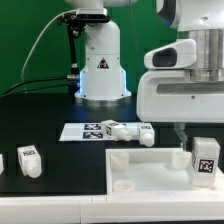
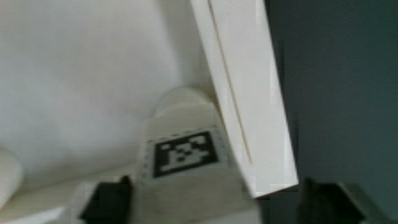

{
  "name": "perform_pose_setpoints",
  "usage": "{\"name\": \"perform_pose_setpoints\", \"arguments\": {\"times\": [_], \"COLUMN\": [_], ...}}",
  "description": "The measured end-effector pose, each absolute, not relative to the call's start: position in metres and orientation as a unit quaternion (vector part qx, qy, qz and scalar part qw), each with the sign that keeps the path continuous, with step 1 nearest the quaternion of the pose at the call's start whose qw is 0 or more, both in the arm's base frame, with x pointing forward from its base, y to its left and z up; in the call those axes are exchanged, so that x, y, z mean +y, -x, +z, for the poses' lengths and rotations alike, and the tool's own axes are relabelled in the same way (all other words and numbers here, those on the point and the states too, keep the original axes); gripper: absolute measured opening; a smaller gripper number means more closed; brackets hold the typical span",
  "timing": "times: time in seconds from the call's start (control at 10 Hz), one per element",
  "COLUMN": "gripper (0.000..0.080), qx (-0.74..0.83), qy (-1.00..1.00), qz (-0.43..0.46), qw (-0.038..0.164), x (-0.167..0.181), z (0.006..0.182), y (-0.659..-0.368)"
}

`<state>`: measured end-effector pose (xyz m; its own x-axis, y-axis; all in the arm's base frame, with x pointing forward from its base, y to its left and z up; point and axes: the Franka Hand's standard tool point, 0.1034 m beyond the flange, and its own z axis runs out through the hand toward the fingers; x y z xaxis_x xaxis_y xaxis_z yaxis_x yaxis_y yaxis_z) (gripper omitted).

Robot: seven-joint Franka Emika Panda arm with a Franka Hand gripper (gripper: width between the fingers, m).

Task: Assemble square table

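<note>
While claw (image 2: 221, 200) straddles tagged leg (image 2: 187, 150) | jaws apart | leg beside table top (image 2: 240, 100) rim.

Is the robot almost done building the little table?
Not yet. Done: the table top lies flat, and one leg stands at its corner. I cannot tell if it is fastened. In hand: the hand is around that leg, fingers apart. Left: a loose leg beside the top and two more legs at the marker board.

The white table top (image 1: 135, 160) lies flat. One tagged leg (image 1: 205, 160) stands upright at its edge on the exterior view's right. Another leg (image 1: 28, 161) sits well apart.
</note>
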<state>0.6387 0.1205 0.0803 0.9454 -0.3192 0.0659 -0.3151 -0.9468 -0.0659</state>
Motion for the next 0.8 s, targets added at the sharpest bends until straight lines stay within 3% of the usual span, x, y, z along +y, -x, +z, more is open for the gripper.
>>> {"name": "perform_pose_setpoints", "arguments": {"times": [0.1,0.6,0.8], "gripper": [0.0316,0.029,0.029], "qx": [0.193,0.512,0.655], "qy": [0.98,0.858,0.754], "qz": [-0.037,-0.013,-0.003], "qw": [0.028,0.031,0.058], "x": [0.1205,0.1191,0.1201], "z": [0.0801,0.076,0.0749], "y": [-0.6386,-0.6369,-0.6396]}}
